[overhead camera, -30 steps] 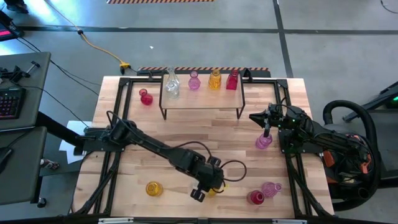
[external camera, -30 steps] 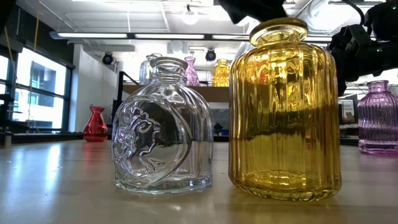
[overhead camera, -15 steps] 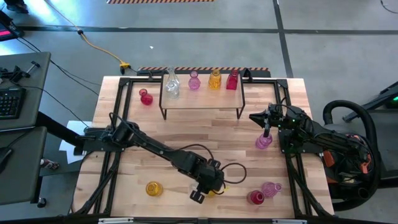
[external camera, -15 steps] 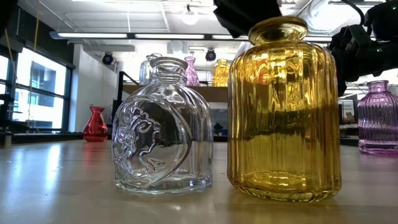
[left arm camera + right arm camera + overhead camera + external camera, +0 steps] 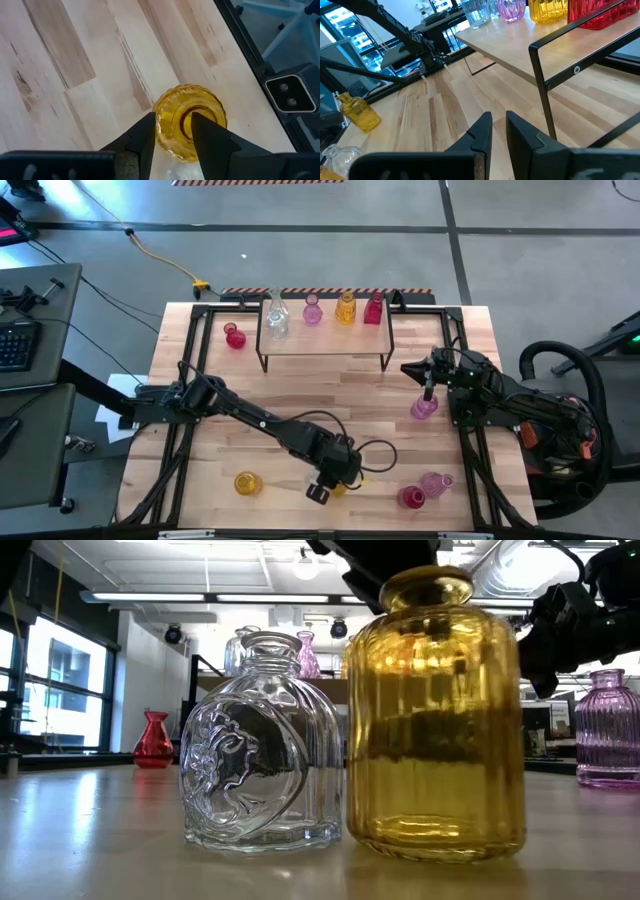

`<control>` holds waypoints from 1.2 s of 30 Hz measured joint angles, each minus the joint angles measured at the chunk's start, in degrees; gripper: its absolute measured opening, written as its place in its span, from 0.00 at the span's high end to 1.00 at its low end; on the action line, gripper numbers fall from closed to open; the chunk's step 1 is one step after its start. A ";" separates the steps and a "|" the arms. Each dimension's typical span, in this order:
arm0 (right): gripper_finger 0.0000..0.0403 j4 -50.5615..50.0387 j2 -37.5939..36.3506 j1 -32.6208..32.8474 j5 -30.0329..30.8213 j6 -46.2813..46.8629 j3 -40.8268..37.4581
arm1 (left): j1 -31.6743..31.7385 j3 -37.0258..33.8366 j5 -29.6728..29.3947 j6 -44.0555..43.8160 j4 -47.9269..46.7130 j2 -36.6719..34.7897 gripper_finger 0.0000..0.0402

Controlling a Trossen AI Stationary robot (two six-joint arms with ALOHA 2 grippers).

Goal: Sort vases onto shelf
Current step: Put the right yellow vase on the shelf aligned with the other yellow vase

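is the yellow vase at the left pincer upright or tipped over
Upright: the yellow vase stands on its base beside the clear vase, one of the left pincer's fingers over its mouth.

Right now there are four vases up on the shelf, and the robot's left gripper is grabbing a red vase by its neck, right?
Almost. The shelf does hold four vases, but the left gripper is part open at a yellow vase, not a red one. The left wrist view shows one finger over the yellow vase's mouth and the other off to the side.
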 joint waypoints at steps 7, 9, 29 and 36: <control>0.91 -0.16 0.00 0.00 0.00 0.00 0.00 | 0.14 0.00 -0.02 0.14 -0.70 -0.02 0.86; 0.91 -0.17 0.00 0.01 0.00 0.01 0.00 | 0.32 0.00 0.34 0.00 -1.26 -0.09 0.90; 0.91 -1.04 0.13 0.00 0.00 0.00 0.00 | 5.11 8.30 1.88 2.35 -13.43 -1.63 0.96; 0.91 -1.11 0.31 0.01 0.00 0.00 0.00 | 10.72 17.18 0.00 7.07 -22.71 -1.63 0.96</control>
